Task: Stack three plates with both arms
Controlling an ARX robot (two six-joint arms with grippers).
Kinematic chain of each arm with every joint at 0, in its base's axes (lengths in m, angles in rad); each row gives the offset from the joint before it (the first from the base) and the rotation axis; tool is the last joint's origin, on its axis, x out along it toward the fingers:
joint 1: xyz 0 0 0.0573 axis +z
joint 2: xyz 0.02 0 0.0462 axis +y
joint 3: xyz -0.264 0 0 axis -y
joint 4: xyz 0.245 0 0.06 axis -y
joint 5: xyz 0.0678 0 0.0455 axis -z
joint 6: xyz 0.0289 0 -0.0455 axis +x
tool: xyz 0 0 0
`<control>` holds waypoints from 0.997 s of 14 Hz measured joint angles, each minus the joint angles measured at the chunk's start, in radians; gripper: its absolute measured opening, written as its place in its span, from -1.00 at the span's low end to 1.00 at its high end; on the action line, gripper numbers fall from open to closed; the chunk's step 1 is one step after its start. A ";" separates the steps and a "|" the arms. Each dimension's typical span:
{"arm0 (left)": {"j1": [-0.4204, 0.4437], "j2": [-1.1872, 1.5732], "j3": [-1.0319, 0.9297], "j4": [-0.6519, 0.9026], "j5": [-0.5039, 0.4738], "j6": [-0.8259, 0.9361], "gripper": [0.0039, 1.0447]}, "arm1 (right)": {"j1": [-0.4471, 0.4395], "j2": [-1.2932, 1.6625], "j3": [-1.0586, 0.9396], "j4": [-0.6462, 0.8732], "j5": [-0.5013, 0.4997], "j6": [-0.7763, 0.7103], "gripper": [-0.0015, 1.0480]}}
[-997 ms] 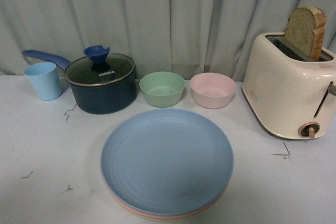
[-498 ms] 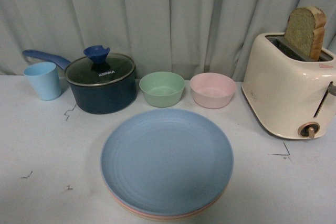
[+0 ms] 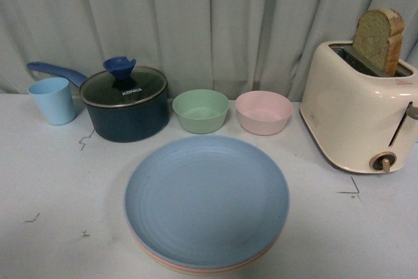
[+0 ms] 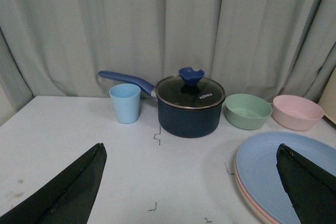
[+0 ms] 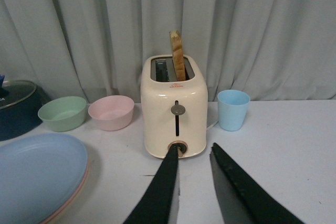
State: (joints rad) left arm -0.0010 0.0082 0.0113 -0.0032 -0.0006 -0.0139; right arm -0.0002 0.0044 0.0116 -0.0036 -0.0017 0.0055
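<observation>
The plates lie stacked near the table's front edge. The light blue plate point(image 3: 206, 199) is on top, and a pink rim point(image 3: 171, 264) shows just under it. In the left wrist view the blue plate point(image 4: 260, 163) sits over a pink rim point(image 4: 242, 188) and a cream edge point(image 4: 261, 214). My left gripper point(image 4: 190, 146) stands wide open and empty, one finger over the stack's side. My right gripper point(image 5: 193, 147) is only slightly open and empty, facing the toaster, with the blue plate point(image 5: 37, 174) off to one side. Neither arm shows in the front view.
Behind the stack stand a dark blue lidded pot point(image 3: 126, 102), a light blue cup point(image 3: 52, 100), a green bowl point(image 3: 201, 110) and a pink bowl point(image 3: 264, 112). A cream toaster point(image 3: 356, 115) holding bread is at the right, a second blue cup point(image 5: 232, 109) beside it. A curtain hangs behind.
</observation>
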 joint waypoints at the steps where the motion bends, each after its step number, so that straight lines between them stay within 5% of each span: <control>1: 0.000 0.000 0.000 0.000 0.000 0.000 0.88 | 0.000 0.000 0.000 0.000 0.000 0.000 -0.41; 6: 0.000 0.000 0.000 0.000 0.000 0.000 0.88 | 0.000 0.000 0.000 0.000 0.000 0.000 0.81; 14: 0.000 0.000 0.000 0.000 0.000 0.000 0.88 | 0.000 0.000 0.000 0.000 0.000 0.000 0.87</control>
State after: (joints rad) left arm -0.0010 0.0082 0.0113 -0.0032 -0.0006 -0.0139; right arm -0.0002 0.0044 0.0116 -0.0036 -0.0017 0.0059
